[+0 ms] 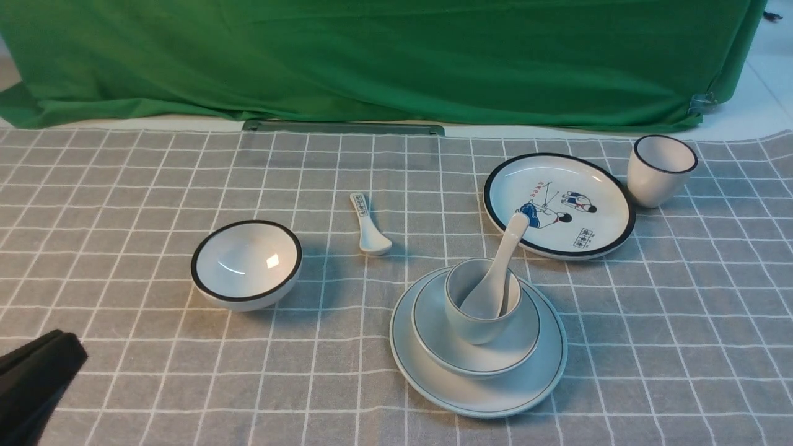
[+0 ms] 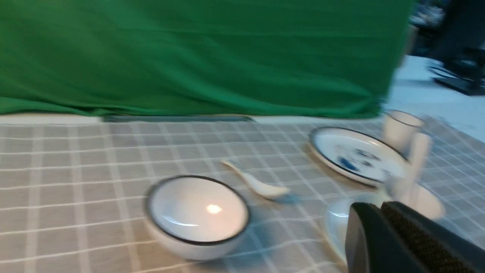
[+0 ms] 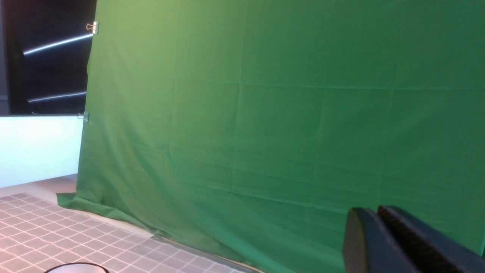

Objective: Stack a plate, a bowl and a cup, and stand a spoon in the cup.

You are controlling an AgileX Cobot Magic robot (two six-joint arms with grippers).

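The pale plate lies on the checked cloth right of centre. The shallow pale bowl sits on it, and the plain cup stands in the bowl. The white spoon leans in the cup with its handle pointing up and back. My left gripper is at the near left corner, far from the stack, shut and empty; its wrist view shows the fingers pressed together in front of the blurred stack. My right gripper is outside the front view; its fingers lie together with nothing between them, facing the green cloth.
A black-rimmed bowl stands left of centre, with a small printed spoon beside it. A cartoon plate and a black-rimmed cup sit at the back right. A green curtain hangs behind the table.
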